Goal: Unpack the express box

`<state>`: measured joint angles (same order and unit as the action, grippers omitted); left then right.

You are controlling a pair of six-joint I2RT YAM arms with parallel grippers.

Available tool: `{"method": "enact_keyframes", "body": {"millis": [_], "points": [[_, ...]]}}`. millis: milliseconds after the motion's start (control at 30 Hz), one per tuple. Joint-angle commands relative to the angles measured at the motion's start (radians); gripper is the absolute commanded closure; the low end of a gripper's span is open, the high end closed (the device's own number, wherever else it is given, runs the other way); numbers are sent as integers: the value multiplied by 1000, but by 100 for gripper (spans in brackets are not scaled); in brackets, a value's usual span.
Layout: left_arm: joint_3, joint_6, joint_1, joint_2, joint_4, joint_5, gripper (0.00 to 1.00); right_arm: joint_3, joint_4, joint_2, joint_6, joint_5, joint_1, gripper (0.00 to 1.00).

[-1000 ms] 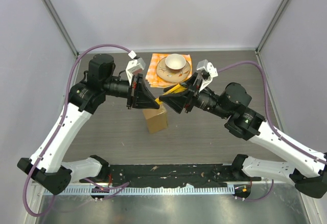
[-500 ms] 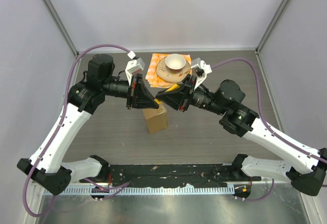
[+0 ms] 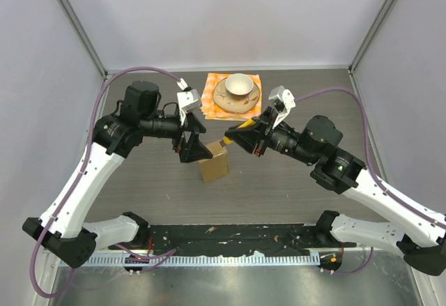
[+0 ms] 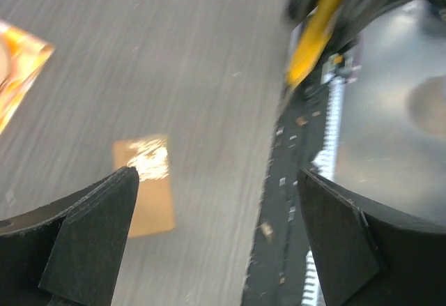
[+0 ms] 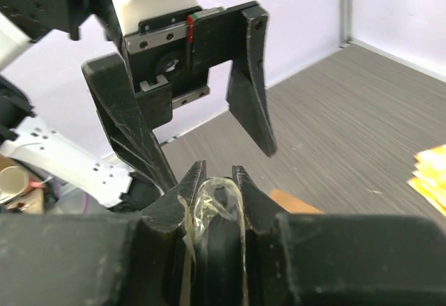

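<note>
The left end effector (image 4: 219,240) has just spread wide at the express box (image 3: 214,165). The right end effector (image 5: 217,179) pinches a yellow box cutter. The flaps likely come next.

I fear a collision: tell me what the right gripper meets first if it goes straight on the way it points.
Most likely the left gripper: its black open fingers stand straight ahead of the right gripper, which pinches a yellow box cutter, in its wrist view. How far off is unclear.
</note>
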<state>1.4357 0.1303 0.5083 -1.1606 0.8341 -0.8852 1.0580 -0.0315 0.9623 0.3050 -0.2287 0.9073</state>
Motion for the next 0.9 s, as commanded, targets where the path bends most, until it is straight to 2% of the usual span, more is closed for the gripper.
{"method": "enact_keyframes", "body": {"millis": [0,67,300,567,867], "points": [[-41,211,9,-48,131,305,0,-13,151,-75,-122,173,-2,99],[-81,239,21,-68,129,429,0,-23,176,-88,-144,222,-1,99],[-126,279,117,-134,77,584,0,-69,202,-129,-165,288,-2,99],[-126,252,154,-163,40,600,0,-93,208,-152,-155,289,-1,99],[-193,267,161,-148,3,601,0,-98,209,-151,-149,276,-2,99]]}}
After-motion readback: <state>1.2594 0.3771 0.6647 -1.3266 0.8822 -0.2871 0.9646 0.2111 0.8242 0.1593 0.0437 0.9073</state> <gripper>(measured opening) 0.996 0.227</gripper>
